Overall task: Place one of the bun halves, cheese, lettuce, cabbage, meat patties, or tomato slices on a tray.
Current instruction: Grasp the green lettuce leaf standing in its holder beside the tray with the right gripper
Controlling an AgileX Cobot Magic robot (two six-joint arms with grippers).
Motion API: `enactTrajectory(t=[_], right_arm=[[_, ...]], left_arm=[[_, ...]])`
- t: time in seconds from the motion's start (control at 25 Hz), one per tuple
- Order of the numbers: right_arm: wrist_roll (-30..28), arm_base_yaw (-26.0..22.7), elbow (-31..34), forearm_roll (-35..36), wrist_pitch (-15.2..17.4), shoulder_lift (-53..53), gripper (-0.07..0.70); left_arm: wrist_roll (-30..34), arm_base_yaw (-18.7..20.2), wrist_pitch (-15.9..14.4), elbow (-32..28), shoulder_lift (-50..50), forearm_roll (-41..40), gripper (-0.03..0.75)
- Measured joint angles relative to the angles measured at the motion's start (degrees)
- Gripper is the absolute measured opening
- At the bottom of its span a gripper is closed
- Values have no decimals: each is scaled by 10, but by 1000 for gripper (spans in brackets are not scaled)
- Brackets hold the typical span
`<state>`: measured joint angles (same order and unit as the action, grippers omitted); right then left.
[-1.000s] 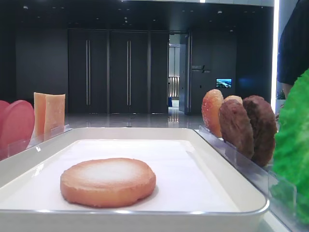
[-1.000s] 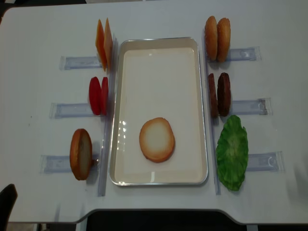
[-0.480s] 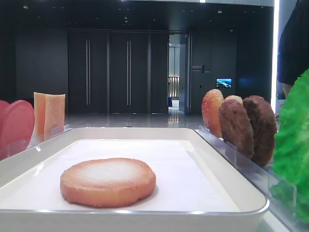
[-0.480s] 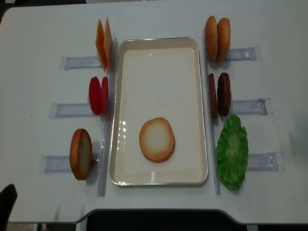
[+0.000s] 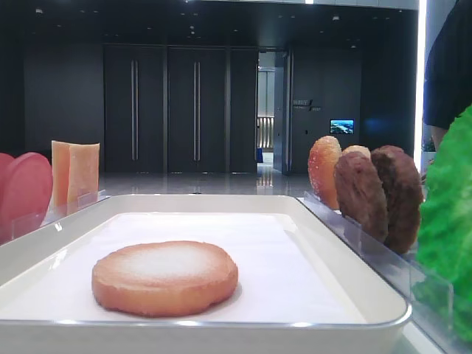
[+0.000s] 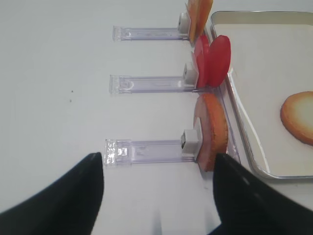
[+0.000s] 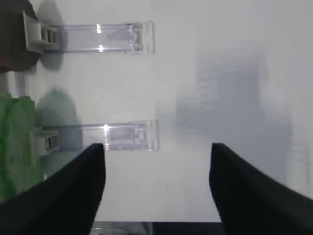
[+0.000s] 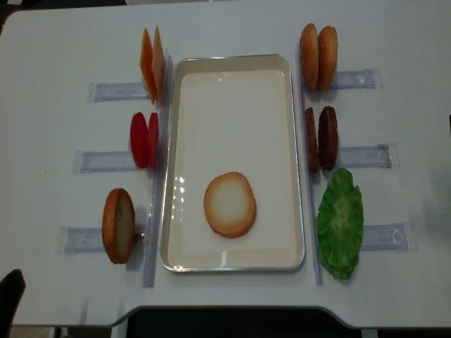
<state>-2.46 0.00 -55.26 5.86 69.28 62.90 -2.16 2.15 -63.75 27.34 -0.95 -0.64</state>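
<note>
Bun half (image 8: 230, 204) lies flat on the tray (image 8: 236, 63) floor, near its front end, so one placement looks done. Cheese (image 8: 152, 65), tomato slices (image 8: 144, 139), meat patties (image 8: 321, 138) and lettuce (image 8: 340, 222) wait in racks on the desk (image 8: 56, 134). Right hand (image 7: 156, 188) and left hand (image 6: 157, 193) hover spread, empty.

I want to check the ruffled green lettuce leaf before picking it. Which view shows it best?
The overhead exterior view: the ruffled green lettuce leaf shows whole, right of the white rectangular tray. The low exterior view crops it at the right edge; the right wrist view catches only its edge; the left wrist view shows none.
</note>
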Motion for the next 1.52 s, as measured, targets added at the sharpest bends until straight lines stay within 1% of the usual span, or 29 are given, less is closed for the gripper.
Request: enactTrajectory(t=[0.24, 0.32, 0.36, 0.48, 0.6, 0.72, 0.88, 1.04, 1.16, 1.52], right_arm=[[5, 0, 0, 86, 5, 0, 437], [16, 13, 0, 101, 5, 0, 437], [25, 24, 0, 104, 5, 0, 437], [62, 82, 0, 98, 4, 0, 437], [114, 147, 0, 65, 1, 6, 437], [158, 190, 0, 44, -2, 25, 437], [192, 245, 0, 44, -26, 53, 437], [221, 287, 0, 44, -52, 81, 437], [228, 301, 0, 40, -57, 104, 437], [232, 303, 0, 11, -80, 122, 437]], left_arm=[[0, 0, 0, 0, 0, 0, 534], [0, 0, 0, 0, 0, 0, 534], [0, 0, 0, 0, 0, 0, 534], [0, 0, 0, 0, 0, 0, 534], [0, 0, 0, 0, 0, 0, 534], [0, 0, 0, 0, 0, 0, 534], [0, 0, 0, 0, 0, 0, 534], [0, 0, 0, 0, 0, 0, 534], [0, 0, 0, 0, 0, 0, 534], [0, 0, 0, 0, 0, 0, 534]])
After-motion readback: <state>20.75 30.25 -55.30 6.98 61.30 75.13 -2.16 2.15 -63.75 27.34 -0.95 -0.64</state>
